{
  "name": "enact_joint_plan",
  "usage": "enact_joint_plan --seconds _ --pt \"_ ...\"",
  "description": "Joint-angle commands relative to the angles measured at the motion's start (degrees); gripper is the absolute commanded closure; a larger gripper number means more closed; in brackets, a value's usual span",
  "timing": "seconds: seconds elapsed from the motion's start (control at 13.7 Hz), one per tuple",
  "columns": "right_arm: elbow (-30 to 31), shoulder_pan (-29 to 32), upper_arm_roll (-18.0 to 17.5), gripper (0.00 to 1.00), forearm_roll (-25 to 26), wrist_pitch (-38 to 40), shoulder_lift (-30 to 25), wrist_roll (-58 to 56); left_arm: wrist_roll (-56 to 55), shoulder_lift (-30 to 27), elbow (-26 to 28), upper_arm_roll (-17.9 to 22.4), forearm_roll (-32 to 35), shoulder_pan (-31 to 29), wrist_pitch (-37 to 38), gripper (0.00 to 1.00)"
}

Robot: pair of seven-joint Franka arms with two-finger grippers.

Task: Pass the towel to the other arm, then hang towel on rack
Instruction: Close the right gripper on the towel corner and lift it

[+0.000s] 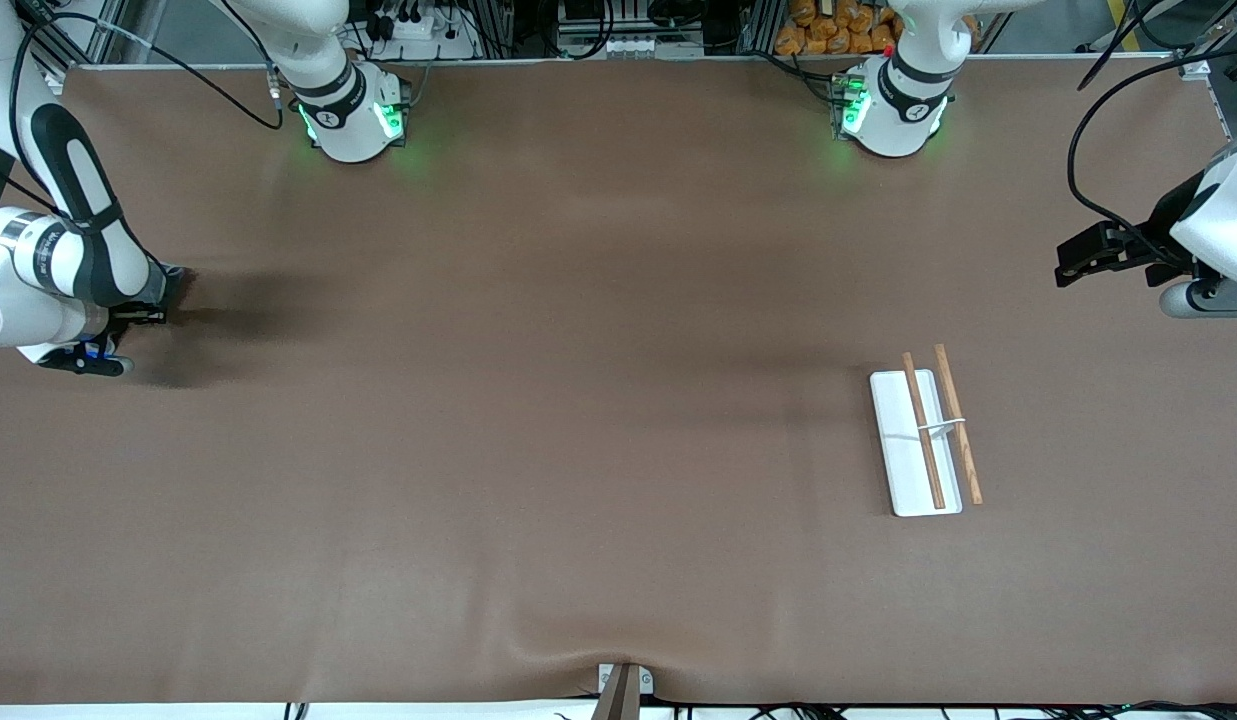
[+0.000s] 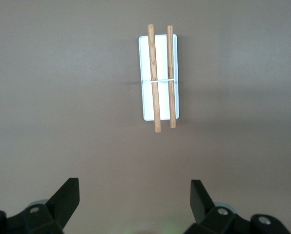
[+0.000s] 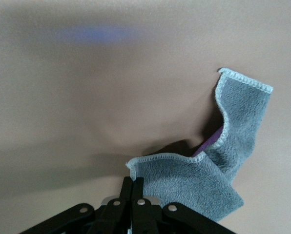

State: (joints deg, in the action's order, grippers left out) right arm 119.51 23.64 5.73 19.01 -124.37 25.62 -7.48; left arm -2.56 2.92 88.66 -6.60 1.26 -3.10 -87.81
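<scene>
Surface (image 1: 578, 400): brown, bare between arms.
Rack (image 1: 923, 440): on the surface, below and ahead of the left claw (image 2: 135, 197), which hangs spread and empty.
Towel (image 3: 218, 180): pinched at one edge by the right claw (image 3: 132, 187), draping below.
Handover advice: lift the towel to mid-surface, presenting a free corner.

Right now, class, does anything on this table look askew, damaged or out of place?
Nothing stands out. The white-based rack with two wooden rods sits flat and intact toward the left arm's end. The right hand is shut on the rumpled blue-grey towel, purple reverse showing. The left hand waits open.
</scene>
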Motion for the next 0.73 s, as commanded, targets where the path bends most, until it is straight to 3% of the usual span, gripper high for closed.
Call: enact_joint_plan --seconds 0.0,0.37,0.66 --pt "-1.0 -0.1 -0.9 1.0 1.1 4.0 -2.2 0.5 0.4 0.1 -0.2 -0.2 -0.5 -0.3 -0.4 0.0" --pt "-7.1 -3.2 -1.1 1.0 0.1 15.5 -4.9 0.7 0.4 0.1 -0.1 -0.2 -0.5 -0.3 -0.5 0.0" --pt "-12.8 -6.2 -1.1 1.0 -6.4 25.5 -7.2 0.7 0.4 0.2 -0.1 -0.2 -0.5 -0.2 -0.6 0.0"
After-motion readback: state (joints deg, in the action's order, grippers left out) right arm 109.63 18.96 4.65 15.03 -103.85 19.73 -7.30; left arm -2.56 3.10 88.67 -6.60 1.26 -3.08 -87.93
